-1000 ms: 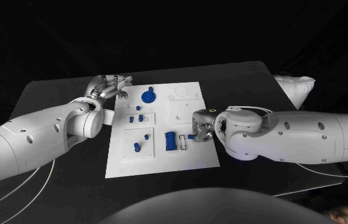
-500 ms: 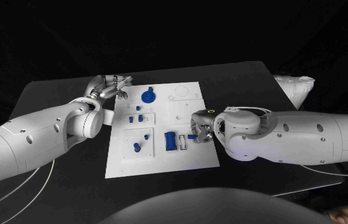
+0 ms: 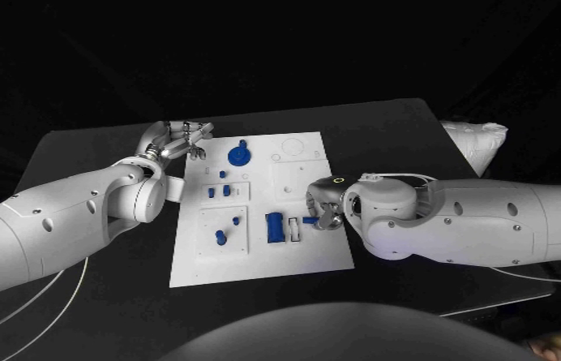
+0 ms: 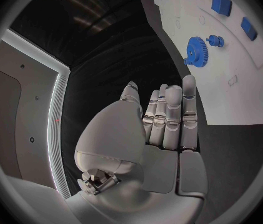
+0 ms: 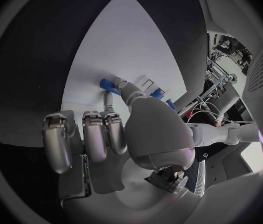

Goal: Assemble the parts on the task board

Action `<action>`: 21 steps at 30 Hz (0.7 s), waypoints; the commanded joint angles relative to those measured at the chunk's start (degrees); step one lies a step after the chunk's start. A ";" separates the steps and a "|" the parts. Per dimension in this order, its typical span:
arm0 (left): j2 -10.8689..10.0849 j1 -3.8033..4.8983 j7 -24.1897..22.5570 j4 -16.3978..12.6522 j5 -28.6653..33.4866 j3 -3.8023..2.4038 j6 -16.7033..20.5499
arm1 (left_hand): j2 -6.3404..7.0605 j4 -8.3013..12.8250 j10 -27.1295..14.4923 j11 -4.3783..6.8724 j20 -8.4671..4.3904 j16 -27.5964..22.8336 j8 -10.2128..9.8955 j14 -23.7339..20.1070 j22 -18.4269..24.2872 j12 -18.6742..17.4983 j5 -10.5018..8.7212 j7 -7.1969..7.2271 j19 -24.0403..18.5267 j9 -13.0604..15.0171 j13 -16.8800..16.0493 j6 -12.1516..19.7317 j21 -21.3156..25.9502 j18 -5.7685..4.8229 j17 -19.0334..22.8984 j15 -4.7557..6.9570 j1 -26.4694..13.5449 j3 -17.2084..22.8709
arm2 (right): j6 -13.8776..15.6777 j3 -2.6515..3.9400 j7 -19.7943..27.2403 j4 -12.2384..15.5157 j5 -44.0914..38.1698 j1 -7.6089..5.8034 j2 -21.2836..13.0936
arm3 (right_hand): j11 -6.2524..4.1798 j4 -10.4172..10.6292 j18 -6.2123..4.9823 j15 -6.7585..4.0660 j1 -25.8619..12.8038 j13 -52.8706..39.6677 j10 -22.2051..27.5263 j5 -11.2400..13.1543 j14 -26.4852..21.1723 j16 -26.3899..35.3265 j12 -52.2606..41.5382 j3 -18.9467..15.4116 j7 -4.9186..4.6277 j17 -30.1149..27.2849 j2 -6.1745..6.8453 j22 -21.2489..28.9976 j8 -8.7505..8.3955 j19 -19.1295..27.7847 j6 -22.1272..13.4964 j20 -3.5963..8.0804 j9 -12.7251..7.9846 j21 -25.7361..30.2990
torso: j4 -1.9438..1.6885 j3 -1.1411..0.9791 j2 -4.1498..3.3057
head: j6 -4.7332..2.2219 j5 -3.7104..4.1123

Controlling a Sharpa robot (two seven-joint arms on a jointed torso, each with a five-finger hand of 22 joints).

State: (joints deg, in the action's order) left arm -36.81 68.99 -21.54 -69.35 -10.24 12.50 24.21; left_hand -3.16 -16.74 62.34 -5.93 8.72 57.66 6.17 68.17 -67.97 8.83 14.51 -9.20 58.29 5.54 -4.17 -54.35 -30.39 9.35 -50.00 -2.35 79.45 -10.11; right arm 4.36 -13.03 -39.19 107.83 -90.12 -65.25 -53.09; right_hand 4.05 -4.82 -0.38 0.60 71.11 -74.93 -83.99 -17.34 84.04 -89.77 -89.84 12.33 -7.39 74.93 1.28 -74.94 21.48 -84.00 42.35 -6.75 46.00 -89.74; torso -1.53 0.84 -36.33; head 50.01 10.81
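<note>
The white task board (image 3: 306,257) lies mid-table. On it are a blue gear (image 3: 238,154), two small blue parts (image 3: 219,191), two more blue parts (image 3: 225,229) in a lower recess, and a long blue block (image 3: 276,226). My right hand (image 3: 326,212) is at the board's right edge and pinches a small blue part (image 3: 310,220) between thumb and a finger. The right wrist view shows that part (image 5: 111,84) held low over the board (image 5: 131,45). My left hand (image 3: 175,140) hovers at the board's far left corner, fingers extended and holding nothing; to the right of the hand (image 4: 163,129) is the gear (image 4: 196,50).
A white crumpled bag (image 3: 477,143) lies at the table's far right edge. White cables (image 3: 47,284) hang off the table's left front. The black table (image 3: 386,126) shows bare beyond and to the right of the board.
My right arm has edged slightly left toward the board, still holding the small blue part. The left hand has not moved.
</note>
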 commanded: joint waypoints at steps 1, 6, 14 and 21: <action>0.12 0.03 -0.30 -0.09 -0.22 -0.04 -0.87 | -0.52 0.02 -0.38 -0.17 0.05 -0.30 0.35 -0.33 -0.07 0.16 0.37 -0.08 0.27 0.09 0.01 0.34 0.26 0.58 0.03 -0.07 0.03 -0.22 | -3.69 -0.52 -3.50 -0.60 -0.35 0.65 0.00 | -0.40 0.45 0.38 -0.30 -0.34 -15.07 -6.01 -0.94 5.96 -0.23 -0.16 -0.16 0.02 15.07 -0.51 -15.06 1.20 -6.00 -0.60 0.18 -8.33 -0.26 | -0.01 0.02 -0.01 | -0.01 0.04; 0.16 0.03 -0.28 -0.07 -0.22 -0.04 -0.90 | -0.52 0.02 -0.38 -0.17 0.05 -0.30 0.35 -0.33 -0.07 0.16 0.37 -0.08 0.27 0.09 0.01 0.34 0.26 0.58 0.03 -0.07 0.03 -0.22 | -3.95 -0.52 -3.65 -0.79 -0.26 0.71 0.07 | -0.53 0.83 0.38 -0.37 -0.85 -15.07 -6.01 -1.98 5.96 -0.23 -0.16 -0.18 0.13 15.07 -0.75 -15.06 2.68 -6.00 -1.39 0.23 -6.99 -0.26 | 0.00 0.00 0.00 | -0.01 0.01; 0.18 0.02 -0.26 -0.05 -0.22 -0.04 -0.93 | -0.52 0.02 -0.38 -0.17 0.05 -0.30 0.35 -0.33 -0.07 0.16 0.37 -0.08 0.27 0.09 0.01 0.34 0.26 0.58 0.03 -0.07 0.03 -0.22 | -3.81 -0.52 -3.77 -0.93 -0.17 0.78 0.15 | -0.31 1.82 0.38 -0.19 -1.78 -15.07 -6.01 -4.74 5.96 -0.23 -0.16 0.60 -0.16 15.07 -1.83 -15.06 3.81 -6.00 -1.75 0.15 -6.14 -0.26 | 0.01 -0.01 0.02 | -0.01 0.01; 0.20 0.02 -0.24 -0.05 -0.22 -0.04 -0.95 | -0.52 0.02 -0.38 -0.17 0.05 -0.30 0.35 -0.33 -0.07 0.16 0.37 -0.08 0.27 0.09 0.01 0.34 0.26 0.58 0.03 -0.07 0.03 -0.22 | -3.52 -0.52 -3.71 -0.97 -0.13 0.81 0.21 | -0.06 2.27 0.38 0.13 -1.80 -15.07 -6.01 -6.22 5.96 -0.23 -0.16 2.82 -0.42 15.07 -2.71 -15.06 2.21 -6.00 2.27 -0.08 -8.29 -0.26 | -0.01 0.00 0.01 | -0.01 -0.02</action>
State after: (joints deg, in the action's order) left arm -36.75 68.99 -21.49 -69.33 -10.24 12.51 24.16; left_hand -3.16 -16.74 62.34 -5.93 8.72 57.66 6.17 68.17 -67.97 8.83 14.51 -9.20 58.28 5.54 -4.17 -54.35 -30.39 9.35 -50.00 -2.35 79.45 -10.11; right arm 3.86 -12.92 -39.07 107.40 -90.75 -65.14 -52.76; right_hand 4.05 -2.64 -0.39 0.60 69.24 -74.93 -83.99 -23.30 84.03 -89.77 -89.84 14.82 -7.75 74.92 -0.60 -74.92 24.00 -84.00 44.08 -6.76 45.41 -89.74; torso -1.54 0.85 -36.33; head 50.01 10.83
